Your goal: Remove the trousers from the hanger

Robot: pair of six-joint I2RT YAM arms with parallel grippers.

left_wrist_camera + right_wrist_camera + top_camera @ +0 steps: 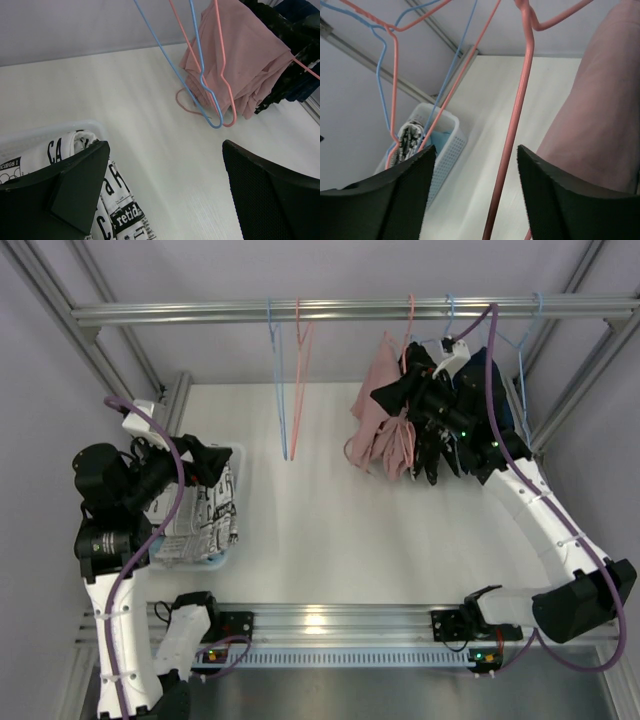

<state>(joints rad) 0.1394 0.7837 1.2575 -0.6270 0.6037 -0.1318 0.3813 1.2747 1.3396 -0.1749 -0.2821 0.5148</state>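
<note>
The dusty pink trousers (383, 425) hang folded over a pink hanger (408, 325) on the rail; they also show in the left wrist view (245, 65) and the right wrist view (600, 115). My right gripper (405, 387) is open beside them, and the pink hanger's wire (512, 165) runs between its fingers (475, 148). The newsprint trousers (200, 520) lie in a white basket (238, 502) on the left, over the light blue trousers (437, 140). My left gripper (213, 462) is open and empty high above the newsprint cloth (117, 200).
An empty blue hanger (279, 390) and an empty pink hanger (300, 380) hang from the rail (200, 312) mid-left. A dark garment (480, 375) on a blue hanger hangs behind my right arm. Frame posts stand at both back corners.
</note>
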